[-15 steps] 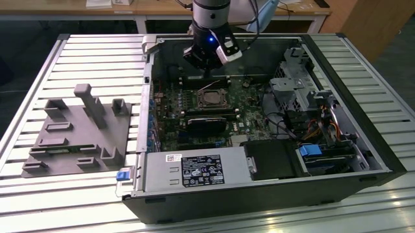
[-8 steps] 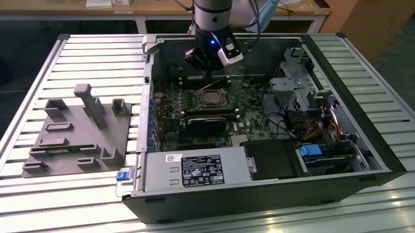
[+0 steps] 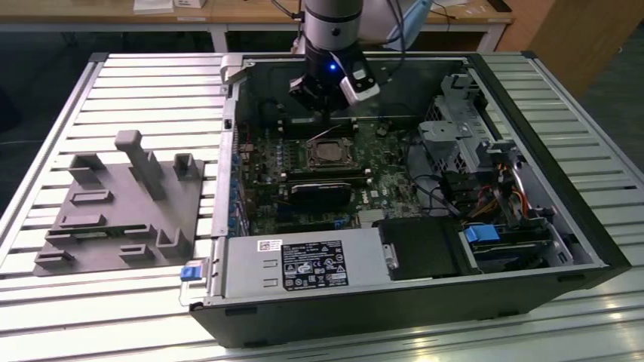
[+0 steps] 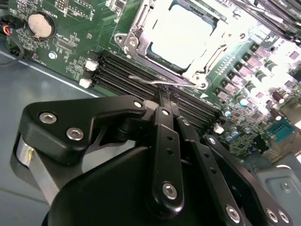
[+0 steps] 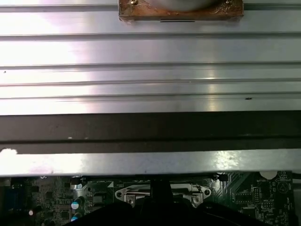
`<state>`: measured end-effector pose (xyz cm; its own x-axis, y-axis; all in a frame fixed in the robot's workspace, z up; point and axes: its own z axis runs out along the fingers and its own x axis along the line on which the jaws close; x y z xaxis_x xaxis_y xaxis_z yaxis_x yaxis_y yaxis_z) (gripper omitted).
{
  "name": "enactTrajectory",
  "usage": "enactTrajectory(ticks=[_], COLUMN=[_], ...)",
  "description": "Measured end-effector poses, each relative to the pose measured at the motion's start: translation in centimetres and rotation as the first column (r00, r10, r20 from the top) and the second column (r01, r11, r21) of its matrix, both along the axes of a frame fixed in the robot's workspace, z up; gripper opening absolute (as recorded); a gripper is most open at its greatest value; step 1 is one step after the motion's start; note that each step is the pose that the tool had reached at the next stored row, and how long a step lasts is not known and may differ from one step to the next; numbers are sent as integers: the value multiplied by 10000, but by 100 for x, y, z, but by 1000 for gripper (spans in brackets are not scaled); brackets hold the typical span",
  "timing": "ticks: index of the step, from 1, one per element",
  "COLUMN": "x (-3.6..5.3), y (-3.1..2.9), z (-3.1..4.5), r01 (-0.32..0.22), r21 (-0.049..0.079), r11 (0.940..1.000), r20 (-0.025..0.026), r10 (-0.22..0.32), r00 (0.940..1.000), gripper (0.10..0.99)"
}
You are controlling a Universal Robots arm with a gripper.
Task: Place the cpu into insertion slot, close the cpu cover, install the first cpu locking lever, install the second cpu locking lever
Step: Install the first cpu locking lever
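Jaws [image 4: 162, 92] at lever [image 4: 148, 81] beside cpu [image 4: 181, 30].

Bright light from above makes the metal table [image 3: 90, 302] shine white. In the second wrist view the chip [image 4: 183, 33] glares, maybe washed out. The close gripper [image 4: 162, 96] looks blurry and dark.

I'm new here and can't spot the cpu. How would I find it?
Start at the open computer case and its green motherboard. Near the board's middle, just below the gripper, sits the cpu, framed by the silvery cpu cover. It is the one pale, flat metal square among dark chips and slots.
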<state>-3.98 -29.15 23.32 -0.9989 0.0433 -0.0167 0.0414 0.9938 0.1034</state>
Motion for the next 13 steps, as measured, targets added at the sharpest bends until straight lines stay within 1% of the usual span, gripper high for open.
enactTrajectory(ticks=[5, 13], x=[57, 71], y=[6, 12], z=[-32, -64], r01=[-2, -3], r21=[0, -1], r11=[10000, 10000], r20=[-7, -7], r10=[2, 3], r00=[10000, 10000], gripper=[106, 106])
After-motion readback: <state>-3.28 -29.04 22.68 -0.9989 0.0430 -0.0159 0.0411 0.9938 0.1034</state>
